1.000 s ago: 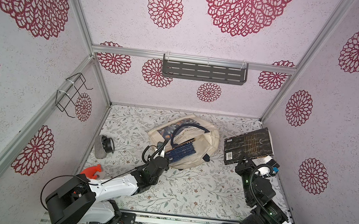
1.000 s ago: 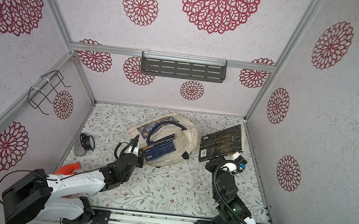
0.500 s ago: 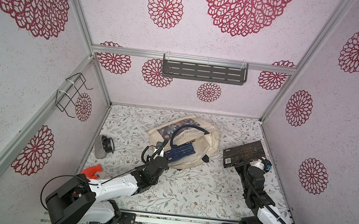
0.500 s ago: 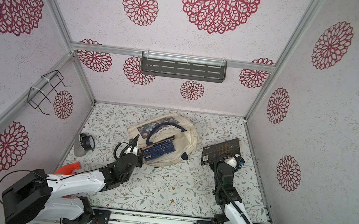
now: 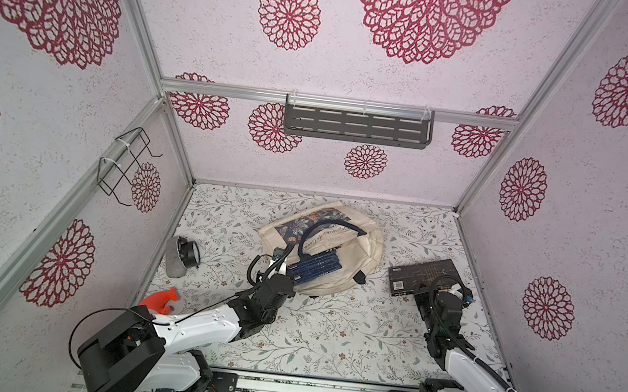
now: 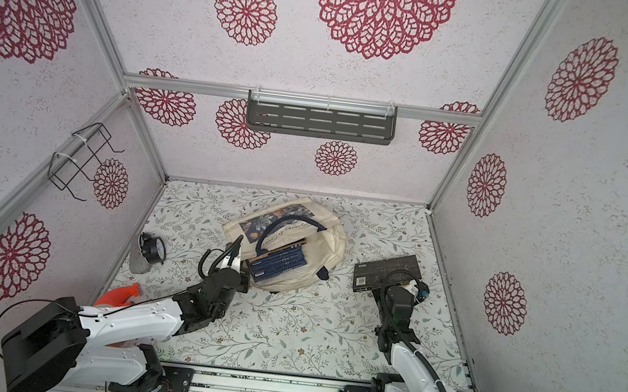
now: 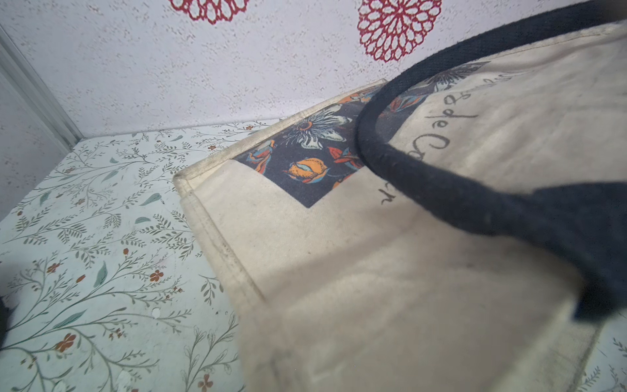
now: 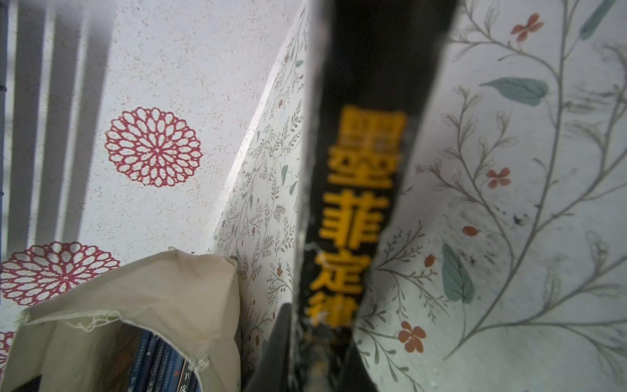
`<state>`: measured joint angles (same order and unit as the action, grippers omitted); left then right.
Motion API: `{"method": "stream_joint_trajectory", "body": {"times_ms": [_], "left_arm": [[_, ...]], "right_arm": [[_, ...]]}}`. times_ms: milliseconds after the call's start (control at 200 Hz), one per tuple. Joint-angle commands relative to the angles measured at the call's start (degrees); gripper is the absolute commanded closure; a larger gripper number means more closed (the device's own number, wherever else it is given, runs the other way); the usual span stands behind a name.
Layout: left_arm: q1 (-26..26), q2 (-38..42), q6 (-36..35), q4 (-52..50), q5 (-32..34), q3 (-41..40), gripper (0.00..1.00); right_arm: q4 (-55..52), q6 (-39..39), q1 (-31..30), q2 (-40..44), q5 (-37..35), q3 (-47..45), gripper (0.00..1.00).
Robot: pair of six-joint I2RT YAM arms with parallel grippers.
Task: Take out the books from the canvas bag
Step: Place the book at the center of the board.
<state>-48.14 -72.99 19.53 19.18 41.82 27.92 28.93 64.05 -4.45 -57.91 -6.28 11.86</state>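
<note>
The cream canvas bag (image 5: pixel 367 247) (image 6: pixel 333 239) lies on its side mid-table, mouth toward the arms, a navy strap arched over it. A row of dark-blue books (image 5: pixel 314 265) (image 6: pixel 278 261) shows in the mouth, and also in the right wrist view (image 8: pixel 159 366). My left gripper (image 5: pixel 279 271) (image 6: pixel 236 266) is shut on the bag's rim at the near left corner. Bag fabric (image 7: pixel 339 271) hides its jaws in the left wrist view. My right gripper (image 5: pixel 430 294) (image 8: pixel 315 342) is shut on a black book (image 5: pixel 422 275) (image 6: pixel 386 271) with yellow spine characters (image 8: pixel 359 203), low over the table, right of the bag.
A grey object with a black round part (image 5: pixel 180 256) lies by the left wall. An orange thing (image 5: pixel 162 298) sits behind the left arm. A wire rack (image 5: pixel 124 165) hangs on the left wall and a grey shelf (image 5: pixel 356 125) on the back wall.
The right arm has lowered the black book from a tilted, raised pose to almost flat near the table, a little closer to the front. The left arm and the bag have not moved.
</note>
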Motion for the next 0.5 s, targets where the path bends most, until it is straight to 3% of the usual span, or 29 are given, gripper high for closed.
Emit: {"method": "stream_joint_trajectory", "body": {"times_ms": [0,490], "left_arm": [[0.1,1.2,-0.9,0.0,0.5,0.5,1.0],[0.0,1.8,-0.7,-0.5,0.3,0.4,1.0]], "right_arm": [[6.9,0.6,0.8,-0.8,1.0,0.7,1.0],[8.7,1.1,1.8,-9.0,3.5,2.1,1.0]]}}
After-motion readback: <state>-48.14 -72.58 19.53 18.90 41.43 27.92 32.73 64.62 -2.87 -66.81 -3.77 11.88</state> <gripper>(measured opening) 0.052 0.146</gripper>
